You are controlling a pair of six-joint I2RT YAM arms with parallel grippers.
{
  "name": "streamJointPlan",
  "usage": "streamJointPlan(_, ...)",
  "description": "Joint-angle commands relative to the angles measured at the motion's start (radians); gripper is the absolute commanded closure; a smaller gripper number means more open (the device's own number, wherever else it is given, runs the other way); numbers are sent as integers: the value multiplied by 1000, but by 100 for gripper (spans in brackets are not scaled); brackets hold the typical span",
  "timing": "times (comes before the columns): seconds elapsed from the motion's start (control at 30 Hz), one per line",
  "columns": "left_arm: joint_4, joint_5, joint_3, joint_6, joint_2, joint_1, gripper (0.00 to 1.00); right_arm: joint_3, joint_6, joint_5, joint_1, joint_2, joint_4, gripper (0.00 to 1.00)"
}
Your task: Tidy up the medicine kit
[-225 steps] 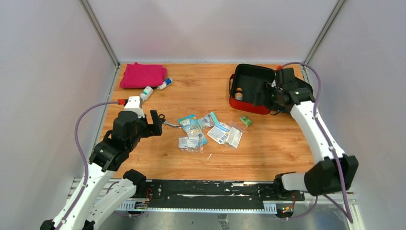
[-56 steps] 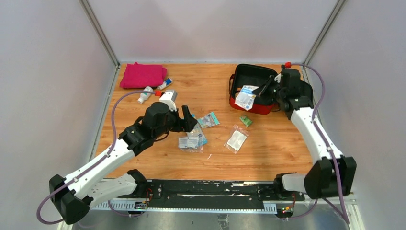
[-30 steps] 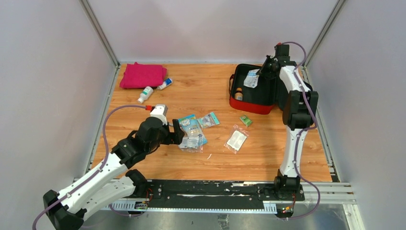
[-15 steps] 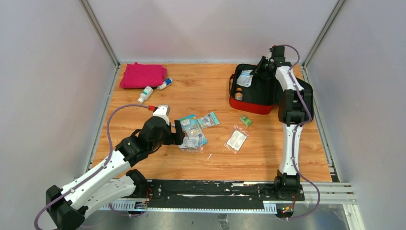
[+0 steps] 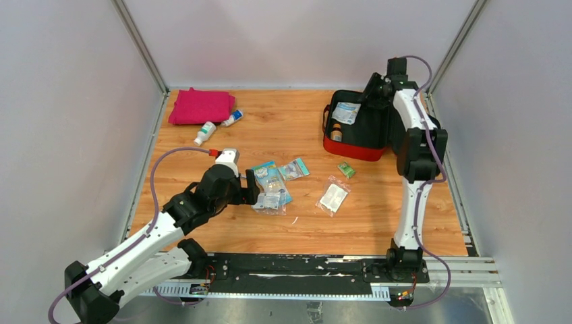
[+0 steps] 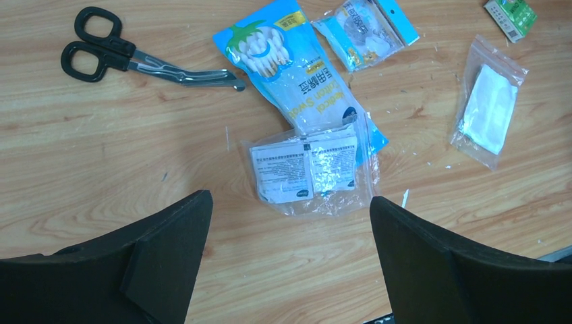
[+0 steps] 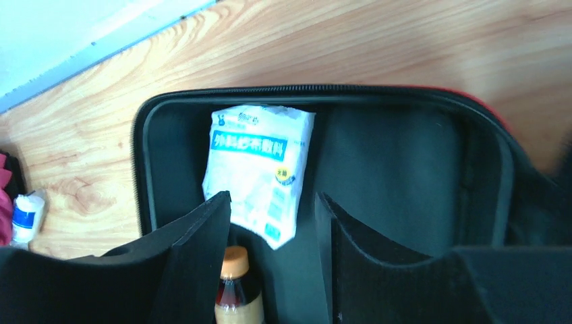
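Nearest the bases, the left gripper [image 6: 289, 202] hovers over the loose packets, in the same place as half a second ago, fingers spread wide and holding nothing. A clear bag of sachets [image 6: 307, 169] lies directly below the gap, overlapping the lower end of the cotton swab pack [image 6: 297, 74]. The scissors [image 6: 135, 57] lie just beside that pack. They show only in the left wrist view, since the arm covers them from above. The gauze bag [image 6: 489, 111] and green box [image 6: 510, 13] lie further right.

At the far right corner, the medicine kit [image 5: 351, 150] stands open. A second ago the right gripper [image 7: 272, 202] held the white packet [image 7: 260, 169] above the kit. The packet now rests on the black lining, and the fingers [image 7: 202, 236] are parted and clear of it. An orange-capped brown bottle [image 7: 235, 290] sits in the kit below the packet and is cut off at the frame edge.

From above, the right gripper's fingers merge with the dark lining, and the right arm hides the kit's lid.
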Motion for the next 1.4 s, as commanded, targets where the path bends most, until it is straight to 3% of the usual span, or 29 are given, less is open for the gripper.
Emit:
streamJointPlan(0.0,-22,-25,-6,0,-10,6,7,-88,-48,166,31,-238,-51,46)
streamJointPlan(0.07,-22,-24,-13,-6,-6,6,7,-165,-39,203,55,-329,-59,46)
streamJointPlan(0.27,6,-15,-55,-26,23,6,8,-452,57,106,117,-604,-41,48)
streamJointPlan(0.57,115,44,-110,-54,102,7,16,-849,104,135,463,-946,-39,50)
streamJointPlan(0.73,209,79,-180,-77,143,6,27,-999,216,123,648,-955,24,49)
streamJointPlan(0.9,293,86,-234,-105,184,8,29,-1105,336,121,764,-906,151,43)
streamJointPlan(1.2,353,84,-242,-89,242,39,35,-1217,499,75,855,-796,354,31)
streamJointPlan(1.37,368,88,-241,-61,262,66,40,-1277,521,60,864,-748,479,29)
